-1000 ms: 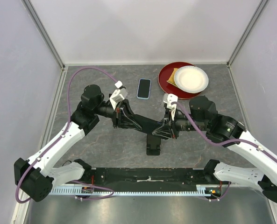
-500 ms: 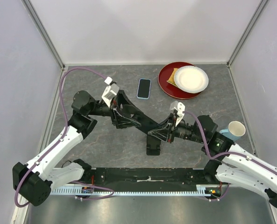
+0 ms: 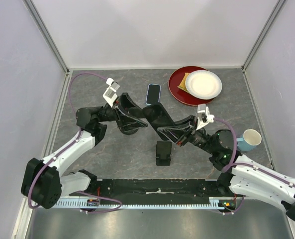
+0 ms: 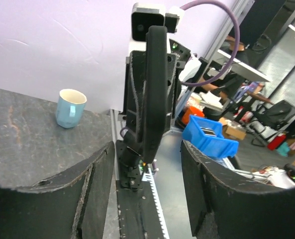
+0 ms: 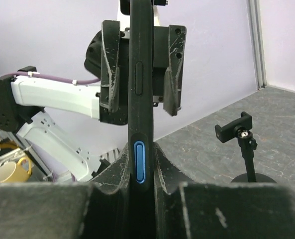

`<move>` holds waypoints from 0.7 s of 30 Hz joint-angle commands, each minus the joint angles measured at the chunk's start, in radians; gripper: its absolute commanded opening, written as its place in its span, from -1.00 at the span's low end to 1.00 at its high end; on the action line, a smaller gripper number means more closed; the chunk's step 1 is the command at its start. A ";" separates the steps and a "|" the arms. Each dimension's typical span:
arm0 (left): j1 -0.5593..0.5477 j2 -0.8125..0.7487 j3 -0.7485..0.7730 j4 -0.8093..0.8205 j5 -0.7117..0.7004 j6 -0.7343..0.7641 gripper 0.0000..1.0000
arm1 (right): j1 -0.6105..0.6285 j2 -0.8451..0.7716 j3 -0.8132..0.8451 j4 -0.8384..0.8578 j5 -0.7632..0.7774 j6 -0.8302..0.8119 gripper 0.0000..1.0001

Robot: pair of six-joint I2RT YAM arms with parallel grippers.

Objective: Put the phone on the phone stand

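Above the middle of the grey stone-patterned tabletop, a black slab phone in a dark case hangs in the air between the two arms. The right claw is clamped on its lower end; the right wrist view shows the phone edge-on, squeezed between both pads, with a blue side button just above the grip. The left claw faces it with its fingers spread apart, one on each side of the phone's upper end and clear of it. So the phone appears to rest with the right arm alone.

The small black phone stand with a clamp head on a round base sits empty on the tabletop, under the left claw, to the left of the held phone.

The step in hand looks like a handover: the phone is lifted, not yet placed. Next, the left arm should grip the phone. The right arm must then let go, and the left arm bring the phone over the stand, line its edges up with the clamp head, and lower it in before letting go.
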 commanded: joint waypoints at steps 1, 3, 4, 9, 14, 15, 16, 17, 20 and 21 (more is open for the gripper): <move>0.006 0.047 -0.011 0.469 -0.018 -0.290 0.21 | 0.034 0.060 -0.020 0.302 0.072 0.042 -1.00; 0.007 0.050 -0.017 0.509 -0.032 -0.316 0.27 | 0.072 0.080 -0.020 0.328 0.092 0.018 -1.00; 0.009 0.045 -0.030 0.523 -0.046 -0.315 0.28 | 0.085 0.100 -0.014 0.328 0.116 0.007 -1.00; 0.032 0.021 -0.044 0.529 -0.075 -0.312 0.12 | 0.180 0.126 0.005 0.305 0.200 -0.094 -1.00; 0.041 0.012 -0.047 0.535 -0.087 -0.322 -0.21 | 0.214 0.130 -0.025 0.348 0.296 -0.111 -1.00; 0.041 0.007 -0.045 0.535 -0.087 -0.321 -0.23 | 0.217 0.135 -0.026 0.363 0.299 -0.108 -1.00; 0.041 0.004 -0.047 0.535 -0.087 -0.319 -0.23 | 0.218 0.147 -0.026 0.370 0.299 -0.110 -1.00; 0.041 0.004 -0.047 0.535 -0.087 -0.321 -0.20 | 0.218 0.155 -0.028 0.376 0.299 -0.110 -1.00; 0.040 0.001 -0.044 0.535 -0.081 -0.327 0.02 | 0.223 0.175 -0.034 0.407 0.305 -0.110 -1.00; 0.038 -0.001 -0.040 0.535 -0.078 -0.327 0.05 | 0.226 0.178 -0.032 0.411 0.310 -0.111 -1.00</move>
